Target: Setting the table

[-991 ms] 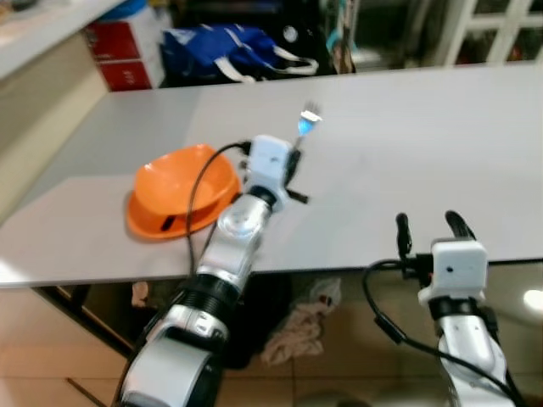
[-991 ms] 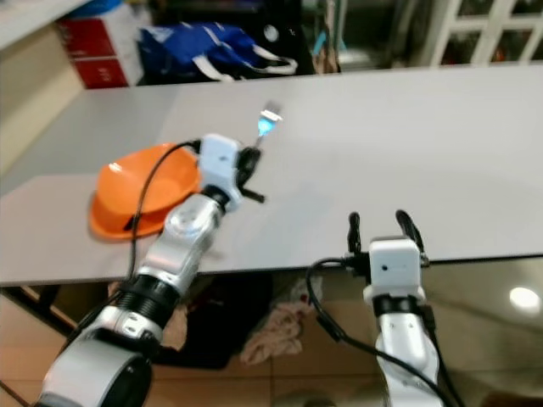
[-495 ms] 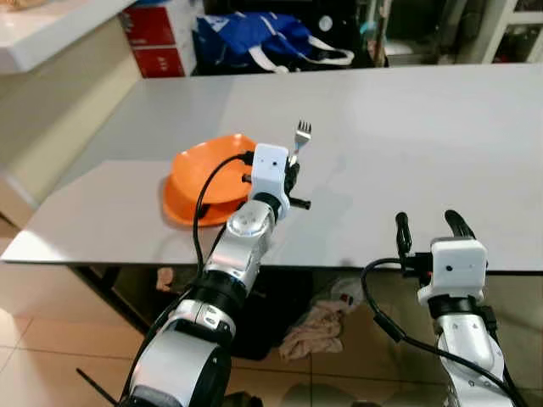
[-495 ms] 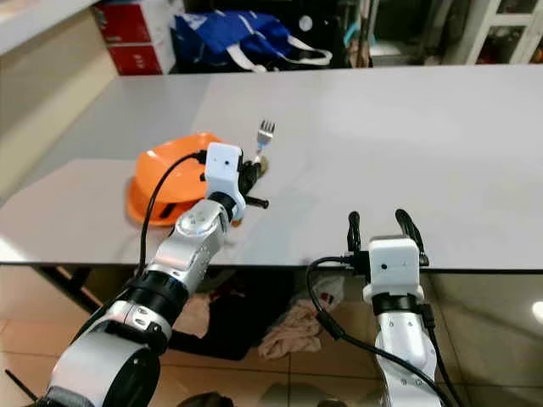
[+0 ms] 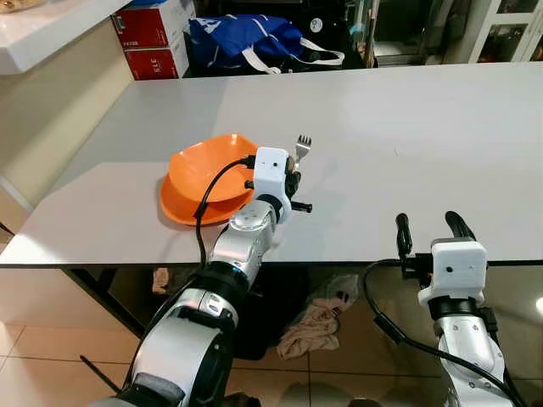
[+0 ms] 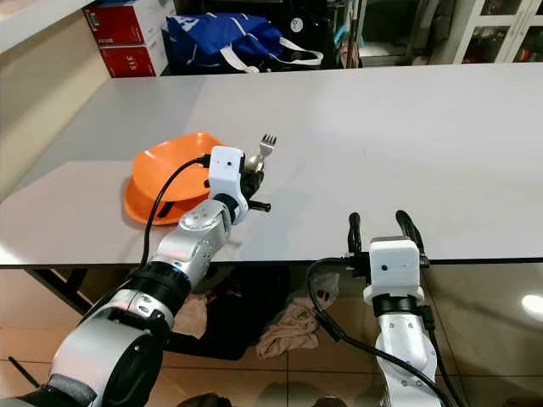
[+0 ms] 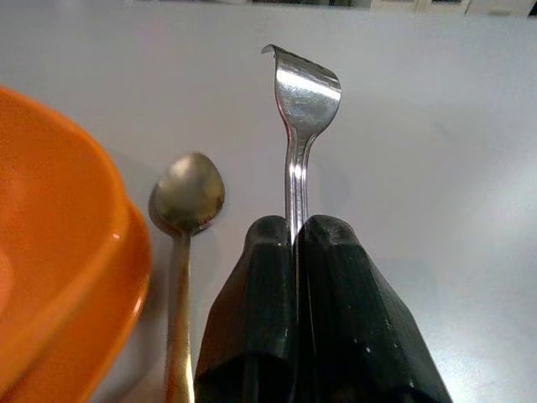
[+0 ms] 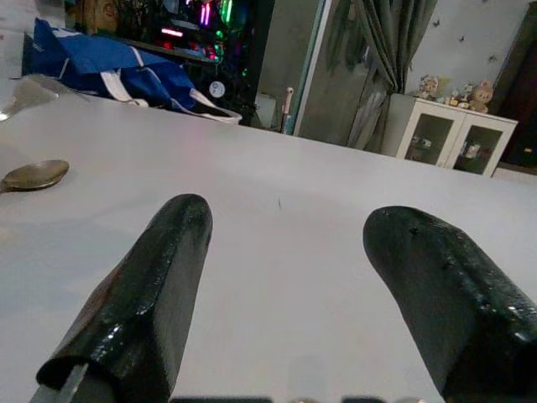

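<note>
A fork (image 7: pixel 305 92) is pinched by the left gripper (image 7: pixel 295 243) beside 2 orange bowls (image 5: pixel 204 176); the right gripper (image 6: pixel 379 228) is held wide.

Beyond the far edge of the table a blue bag (image 5: pixel 246 42) with white straps sits at about table height. Left of it stand red boxes (image 5: pixel 157 48) against a cream counter (image 5: pixel 51 85). Under the table a crumpled cloth (image 5: pixel 310 326) lies on the tiled floor (image 5: pixel 51 356). A white cabinet (image 8: pixel 453 138) stands beside grey curtains (image 8: pixel 377 67).

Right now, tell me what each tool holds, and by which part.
The left tool pinches a fork by its handle, tines raised. The right tool is open, holding nothing.
</note>
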Tool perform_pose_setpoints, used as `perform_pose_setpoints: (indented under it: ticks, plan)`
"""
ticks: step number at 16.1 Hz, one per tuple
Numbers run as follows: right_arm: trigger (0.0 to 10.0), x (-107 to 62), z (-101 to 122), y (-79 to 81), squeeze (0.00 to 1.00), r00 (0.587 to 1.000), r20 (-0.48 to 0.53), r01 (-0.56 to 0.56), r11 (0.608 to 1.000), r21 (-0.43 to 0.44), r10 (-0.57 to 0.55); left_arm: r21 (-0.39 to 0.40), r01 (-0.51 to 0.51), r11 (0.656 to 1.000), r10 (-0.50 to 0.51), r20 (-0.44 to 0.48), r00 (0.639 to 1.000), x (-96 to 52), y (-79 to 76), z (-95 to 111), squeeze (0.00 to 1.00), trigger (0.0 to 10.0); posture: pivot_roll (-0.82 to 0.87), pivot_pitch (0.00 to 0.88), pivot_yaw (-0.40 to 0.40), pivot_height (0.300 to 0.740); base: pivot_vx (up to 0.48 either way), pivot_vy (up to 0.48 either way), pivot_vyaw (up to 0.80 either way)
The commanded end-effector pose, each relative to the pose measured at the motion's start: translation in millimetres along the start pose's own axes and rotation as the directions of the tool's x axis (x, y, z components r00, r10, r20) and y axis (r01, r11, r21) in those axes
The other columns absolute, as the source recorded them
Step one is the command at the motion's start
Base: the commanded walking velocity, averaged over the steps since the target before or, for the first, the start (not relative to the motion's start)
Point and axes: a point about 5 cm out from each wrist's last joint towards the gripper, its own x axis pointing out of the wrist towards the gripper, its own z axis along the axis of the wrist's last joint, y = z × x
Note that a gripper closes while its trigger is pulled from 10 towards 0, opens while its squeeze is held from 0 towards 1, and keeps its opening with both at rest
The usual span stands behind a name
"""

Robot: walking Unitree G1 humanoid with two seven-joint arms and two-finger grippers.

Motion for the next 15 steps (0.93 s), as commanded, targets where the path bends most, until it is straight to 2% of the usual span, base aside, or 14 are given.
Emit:
perform_pose_setpoints:
  ticks: [1, 4, 6, 7, 9, 14, 15]
  plan:
    - [10.0, -1.1, 1, 1.1, 0.0, 1.0, -0.007, 0.0, 1.0, -0.007, 0.0, -0.031, 0.105, 0.994, -0.105, 0.009, 0.994, 8.0, -46.4, 11, 0.0, 0.0, -0.15, 0.0, 0.121, 0.71, 0.0, 0.0, 0.0]
    - [10.0, -1.3, 1, 2.1, 0.0, 1.0, -0.008, -0.002, 1.0, -0.006, 0.002, -0.014, 0.123, 0.992, -0.123, -0.005, 0.992, 9.4, -52.3, 11, 0.0, 0.0, -0.15, 0.0, 0.123, 0.71, 0.0, 0.0, 0.0]
    - [10.0, -0.5, 2, 2.4, 0.0, 1.0, -0.004, -0.002, 1.0, -0.004, 0.002, 0.01, 0.131, 0.991, -0.131, 0.05, 0.99, 9.5, -53.3, 20, 0.0, 0.0, -0.15, 0.0, 0.126, 0.71, 0.0, 0.0, 0.0]
    - [10.0, -0.6, 2, 2.3, 0.0, 1.0, -0.004, -0.001, 1.0, -0.004, 0.001, 0.059, 0.14, 0.988, -0.144, 0.085, 0.986, 9.0, -54.6, 26, 0.0, 0.0, -0.15, 0.0, 0.125, 0.71, 0.0, 0.0, 0.0]
    - [10.0, -0.1, 2, 3.1, 0.0, 1.0, -0.004, -0.003, 1.0, -0.003, 0.003, 0.108, 0.163, 0.981, -0.177, 0.135, 0.975, 7.5, -61.0, 32, 0.0, 0.0, -0.15, 0.0, 0.126, 0.71, 0.0, -0.452, 0.0]
    - [10.0, 0.7, 1, 4.6, 0.0, 1.0, -0.005, -0.004, 1.0, -0.002, 0.004, 0.077, 0.165, 0.983, -0.175, 0.145, 0.974, 7.1, -56.7, 30, 0.0, 0.0, -0.15, 0.0, 0.129, 0.71, 0.0, -0.445, 0.0]
    - [10.0, 0.7, 1, 4.6, 0.0, 1.0, -0.004, -0.004, 1.0, -0.003, 0.004, 0.078, 0.163, 0.984, -0.173, 0.144, 0.974, 6.8, -56.1, 30, 0.0, 0.0, -0.15, 0.0, 0.129, 0.71, 0.0, 0.0, 0.0]
